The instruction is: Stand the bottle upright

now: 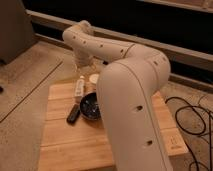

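Observation:
The bottle (79,86) is small, slim and pale cream-white. It lies on the wooden table (60,135) near its back left, with its long axis pointing away from me. My gripper (80,64) hangs from the arm's bent wrist well above and behind the bottle's far end. It does not touch the bottle. The big cream arm (132,100) crosses the right half of the table and hides it.
A dark round bowl (90,106) sits in the table's middle, right of the bottle. A black oblong bar (73,114) lies at its left. A flat cream disc (94,78) lies behind the bowl. Black cables (194,117) lie on the floor at right.

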Robot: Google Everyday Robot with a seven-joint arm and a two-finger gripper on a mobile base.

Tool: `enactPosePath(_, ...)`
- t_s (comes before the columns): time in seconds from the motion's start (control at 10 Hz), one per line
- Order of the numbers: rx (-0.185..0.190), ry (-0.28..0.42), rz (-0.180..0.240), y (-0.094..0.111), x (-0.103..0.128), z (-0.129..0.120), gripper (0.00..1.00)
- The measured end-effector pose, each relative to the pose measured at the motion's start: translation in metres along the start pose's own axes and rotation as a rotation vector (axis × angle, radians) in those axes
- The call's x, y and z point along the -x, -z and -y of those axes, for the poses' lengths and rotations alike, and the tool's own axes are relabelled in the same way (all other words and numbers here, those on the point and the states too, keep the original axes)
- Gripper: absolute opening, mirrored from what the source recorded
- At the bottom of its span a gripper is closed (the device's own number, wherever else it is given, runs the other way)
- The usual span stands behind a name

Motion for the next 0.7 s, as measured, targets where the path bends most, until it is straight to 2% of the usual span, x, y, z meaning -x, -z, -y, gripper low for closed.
enactPosePath(0.2,-0.001,0.096,0.027,-0.012,0.018,-0.010,0.65)
enactPosePath(0.5,-0.051,0.197,0.063,-0.025,0.046,-0.012,0.65)
enactPosePath(0.7,-0.065,0.243,0.138,-0.022,0.074,-0.024,0.65)
